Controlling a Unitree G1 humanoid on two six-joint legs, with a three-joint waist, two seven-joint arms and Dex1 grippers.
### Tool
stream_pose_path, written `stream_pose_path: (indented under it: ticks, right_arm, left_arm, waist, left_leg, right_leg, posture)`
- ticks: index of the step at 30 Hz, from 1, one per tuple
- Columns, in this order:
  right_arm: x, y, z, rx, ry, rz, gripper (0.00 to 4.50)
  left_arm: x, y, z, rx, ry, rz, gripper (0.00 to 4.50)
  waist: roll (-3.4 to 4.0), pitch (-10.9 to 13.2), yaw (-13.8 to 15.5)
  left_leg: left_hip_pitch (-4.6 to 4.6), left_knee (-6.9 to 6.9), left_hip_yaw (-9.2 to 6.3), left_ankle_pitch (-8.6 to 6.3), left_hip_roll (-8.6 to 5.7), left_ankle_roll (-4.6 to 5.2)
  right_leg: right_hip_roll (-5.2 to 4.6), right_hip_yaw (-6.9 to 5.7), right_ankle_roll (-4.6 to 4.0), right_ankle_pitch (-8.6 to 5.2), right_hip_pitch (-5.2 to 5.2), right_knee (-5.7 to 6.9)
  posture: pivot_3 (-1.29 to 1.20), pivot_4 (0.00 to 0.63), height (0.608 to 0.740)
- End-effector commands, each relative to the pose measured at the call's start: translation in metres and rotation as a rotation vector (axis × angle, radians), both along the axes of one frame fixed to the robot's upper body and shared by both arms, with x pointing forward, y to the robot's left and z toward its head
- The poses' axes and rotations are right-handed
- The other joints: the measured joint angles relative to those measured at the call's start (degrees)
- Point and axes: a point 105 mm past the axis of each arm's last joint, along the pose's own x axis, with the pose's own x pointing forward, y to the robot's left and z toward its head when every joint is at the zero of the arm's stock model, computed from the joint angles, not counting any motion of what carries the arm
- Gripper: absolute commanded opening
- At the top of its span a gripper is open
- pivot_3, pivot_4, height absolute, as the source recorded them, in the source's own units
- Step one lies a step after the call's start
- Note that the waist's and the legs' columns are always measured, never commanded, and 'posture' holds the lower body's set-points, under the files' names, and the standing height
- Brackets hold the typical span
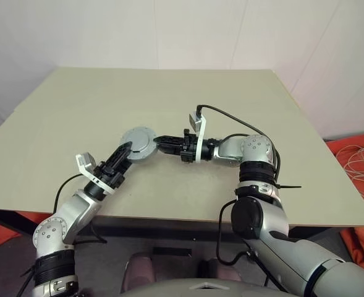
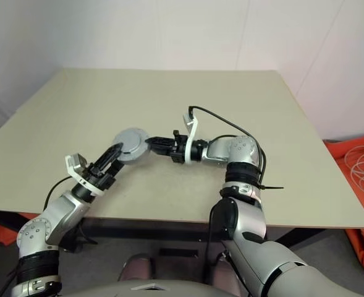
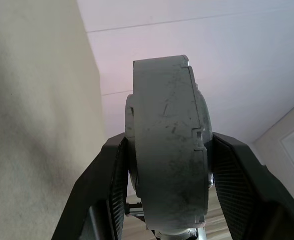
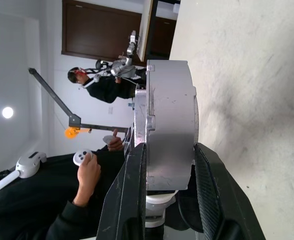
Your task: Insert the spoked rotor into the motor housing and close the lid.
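A round grey metal motor housing hangs a little above the beige table, its flat face with a small hub turned up. My left gripper is shut on its near-left rim. In the left wrist view the housing stands edge-on with a black finger pressed against each side. My right gripper is shut on the opposite rim, and its fingers clamp the housing from both flat sides. The spoked rotor is hidden. I cannot make out the lid as a separate part.
The table's front edge runs just under my arms. Orange fabric and white cable lie on the floor at the right. In the right wrist view a person stands in the room, and a hand holds a controller.
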Motion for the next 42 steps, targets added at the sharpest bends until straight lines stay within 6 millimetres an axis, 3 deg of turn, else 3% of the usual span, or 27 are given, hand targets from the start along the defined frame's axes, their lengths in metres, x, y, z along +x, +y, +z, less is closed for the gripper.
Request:
stream_pose_path:
  ticks: [1,11,15,19,23,28,30,34,42]
  right_arm:
    - [0.005,0.002,0.032,0.111,-0.108,-0.017,1.16]
    - [0.003,-0.002,0.020,0.057,-0.090,-0.026,4.48]
    - [0.013,-0.011,0.006,-0.022,-0.074,-0.093,4.50]
    - [0.020,-0.024,0.008,-0.113,-0.194,-0.133,4.50]
    - [0.018,-0.028,-0.001,-0.331,-0.472,-0.091,4.50]
    - [0.003,-0.019,0.012,-0.413,-1.053,0.038,4.50]
    - [0.002,-0.019,0.009,-0.447,-1.175,0.064,4.50]
    - [0.004,-0.020,-0.002,-0.487,-1.252,0.084,4.50]
    - [-0.002,-0.019,-0.005,-0.469,-1.266,0.104,4.50]
  left_arm:
    - [0.001,-0.002,0.012,-0.002,-0.053,-0.014,2.08]
    - [0.001,0.005,0.015,-0.007,-0.061,0.008,2.08]
    - [0.004,0.018,0.016,-0.011,-0.063,0.061,2.08]
    - [0.021,0.065,0.012,0.012,-0.025,0.327,2.08]
    - [0.033,0.101,0.013,0.035,0.013,0.521,2.08]
    - [0.048,0.142,0.040,0.051,0.005,0.733,2.08]
    - [0.053,0.150,0.045,0.054,0.017,0.771,2.08]
    - [0.059,0.160,0.047,0.039,0.042,0.818,2.08]
    - [0.070,0.172,0.019,-0.030,0.234,0.891,2.08]
  waist:
    - [0.00,0.0,0.0]
    - [-0.01,0.0,0.0]
    - [-0.01,0.0,0.0]
    - [-0.01,0.0,0.0]
    - [-0.09,0.0,-0.1]
    - [-0.43,0.0,0.2]
    - [-0.59,0.0,0.2]
    - [-0.81,0.0,0.1]
    - [-1.17,0.0,-0.1]
  left_leg:
    - [0.00,0.00,0.00,0.00,0.00,0.00]
    - [0.01,0.01,-0.01,0.00,0.00,0.00]
    - [0.01,0.03,-0.01,0.00,0.00,0.00]
    - [0.01,0.05,-0.01,0.00,0.00,0.00]
    - [0.01,0.09,-0.05,-0.01,0.00,0.01]
    - [-0.03,0.15,-0.10,-0.04,0.01,0.07]
    - [-0.02,0.26,-0.14,-0.04,0.05,0.07]
    - [-0.01,0.42,-0.15,-0.08,-0.03,0.14]
    - [0.02,0.50,-0.17,-0.09,0.00,0.16]
  right_leg:
    - [0.00,0.00,0.00,0.00,0.00,0.00]
    - [0.00,0.00,0.01,0.00,0.02,0.00]
    - [0.00,0.00,0.01,0.01,0.03,0.01]
    - [0.00,0.00,0.03,0.01,0.05,0.00]
    - [0.00,-0.03,0.06,0.02,0.24,-0.05]
    - [0.00,-0.07,0.14,0.07,0.25,-0.09]
    - [0.00,-0.13,0.15,0.08,0.23,-0.07]
    - [-0.07,-0.07,0.26,0.14,0.27,-0.07]
    - [-0.04,-0.07,0.24,0.17,0.30,0.00]
  posture:
    - [0.00,0.000,0.740]
    - [0.00,0.000,0.740]
    - [0.00,0.000,0.740]
    - [0.00,0.000,0.740]
    - [0.00,0.000,0.740]
    - [0.00,0.000,0.740]
    - [0.00,0.000,0.740]
    - [0.00,0.000,0.740]
    - [0.00,0.000,0.740]
